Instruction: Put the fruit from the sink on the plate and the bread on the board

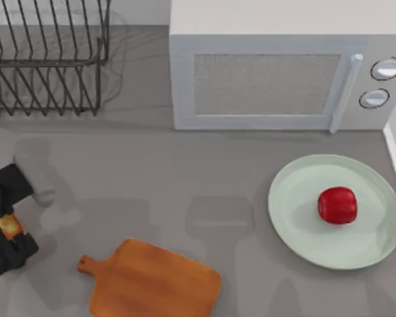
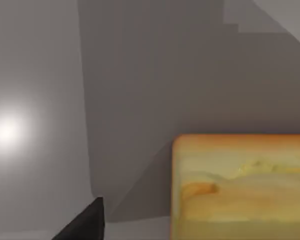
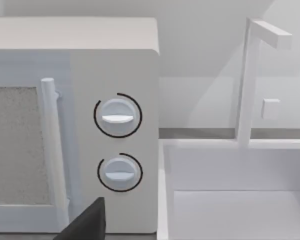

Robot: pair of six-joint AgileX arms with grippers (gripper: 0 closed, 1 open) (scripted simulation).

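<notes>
While left gripper (image 1: 1,239) is open by bread (image 1: 6,228), board (image 1: 155,282) handle toward table's left.

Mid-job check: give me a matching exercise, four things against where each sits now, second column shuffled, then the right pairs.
Things:
1. fruit
2. bread
3. board
4. microwave

Places:
A. bare, near edge of the table, left of centre
B. on the plate
C. at the back, closed
D. by the left gripper at the table's left edge

Pairs: 1-B, 2-D, 3-A, 4-C
</notes>
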